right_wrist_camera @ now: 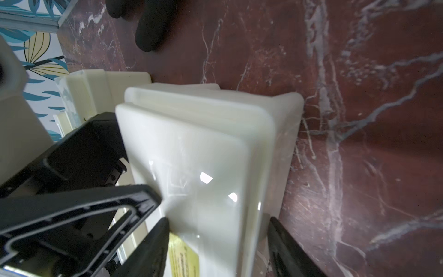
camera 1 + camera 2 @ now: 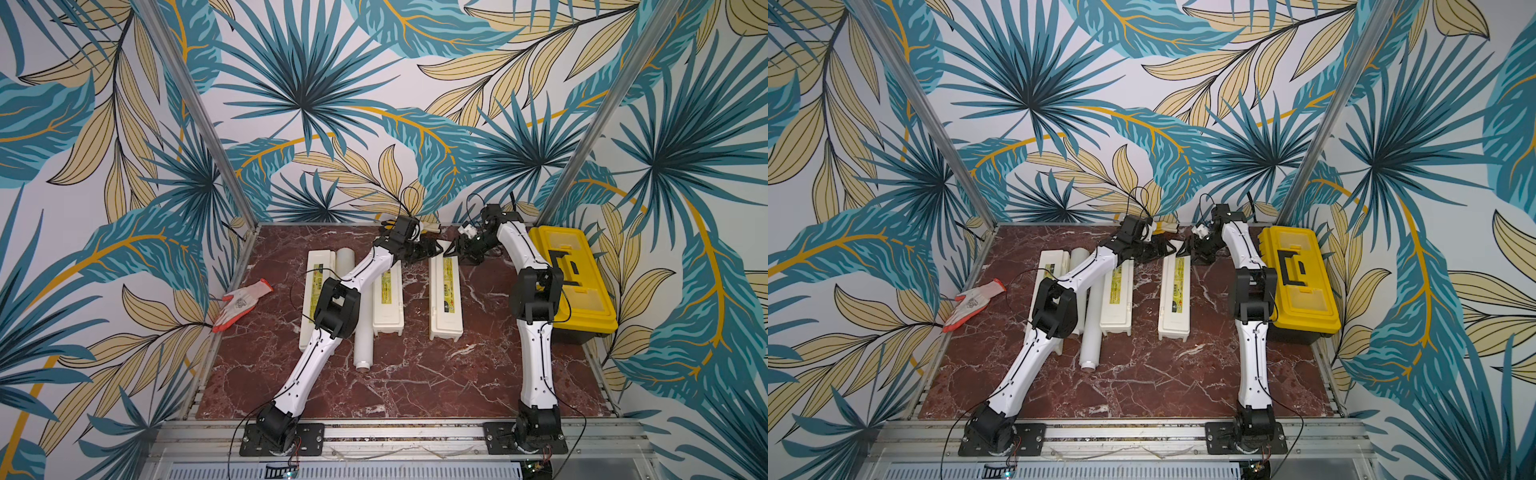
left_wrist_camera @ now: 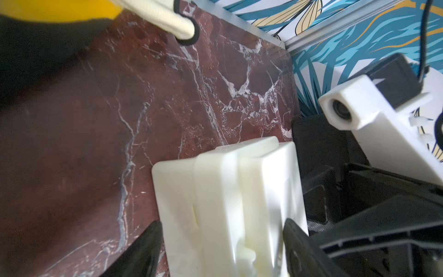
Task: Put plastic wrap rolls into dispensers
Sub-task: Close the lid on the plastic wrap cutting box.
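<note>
Evidently the rightmost dispenser (image 2: 446, 299), flat on the table (image 2: 415, 382), is straddled at its far end by left gripper (image 3: 223, 221) and right gripper (image 1: 218, 218); pinching cannot be confirmed. Stiff, glossy, judged slippery; side walls are favoured.

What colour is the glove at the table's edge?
The glove is white and orange-red, clearest in a top view.

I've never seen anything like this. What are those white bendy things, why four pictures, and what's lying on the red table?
Those are two robot arms at a marble-patterned table. Two pictures look down from overhead; two come from cameras on the arms' wrists. On the table lie three cream dispensers, two plastic wrap rolls, a work glove and a yellow toolbox. The pincers, left gripper and right gripper, straddle the dispenser nearest the toolbox; whether they squeeze it isn't clear.
</note>
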Robot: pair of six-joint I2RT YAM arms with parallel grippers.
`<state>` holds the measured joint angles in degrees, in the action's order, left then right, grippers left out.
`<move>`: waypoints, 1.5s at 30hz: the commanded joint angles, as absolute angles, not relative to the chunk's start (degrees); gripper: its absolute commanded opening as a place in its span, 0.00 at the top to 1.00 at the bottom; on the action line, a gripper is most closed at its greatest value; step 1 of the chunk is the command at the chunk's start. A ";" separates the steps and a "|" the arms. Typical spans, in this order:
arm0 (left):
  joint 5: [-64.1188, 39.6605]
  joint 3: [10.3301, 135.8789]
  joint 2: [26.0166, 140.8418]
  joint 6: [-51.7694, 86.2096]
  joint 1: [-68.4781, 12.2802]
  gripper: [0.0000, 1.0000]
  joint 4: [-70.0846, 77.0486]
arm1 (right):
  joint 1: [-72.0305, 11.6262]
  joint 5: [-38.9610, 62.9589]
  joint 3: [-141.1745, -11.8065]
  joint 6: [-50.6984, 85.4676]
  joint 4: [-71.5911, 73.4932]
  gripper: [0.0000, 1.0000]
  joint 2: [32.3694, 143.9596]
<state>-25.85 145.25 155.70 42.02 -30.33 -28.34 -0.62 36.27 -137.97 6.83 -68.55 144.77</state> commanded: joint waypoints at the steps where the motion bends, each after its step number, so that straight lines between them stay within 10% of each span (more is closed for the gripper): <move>1: -16.30 145.12 160.83 42.71 -29.71 0.35 -42.30 | -2.18 29.29 -135.61 4.96 -73.42 0.27 149.42; 11: -16.02 142.66 157.57 43.74 -28.92 0.48 -47.90 | -3.84 36.26 -137.37 4.05 -71.85 0.27 151.25; 24: -13.67 143.81 148.14 36.64 -30.01 0.15 -47.55 | -2.98 37.18 -114.00 11.96 -57.94 0.41 138.81; 31: -8.17 140.45 140.72 31.91 -33.96 0.13 -47.55 | -0.55 35.32 -96.77 16.20 -38.77 0.19 121.99; 45: 2.58 133.00 134.22 35.61 -43.60 0.09 -49.24 | 3.25 22.13 -77.84 18.46 -38.64 0.16 103.68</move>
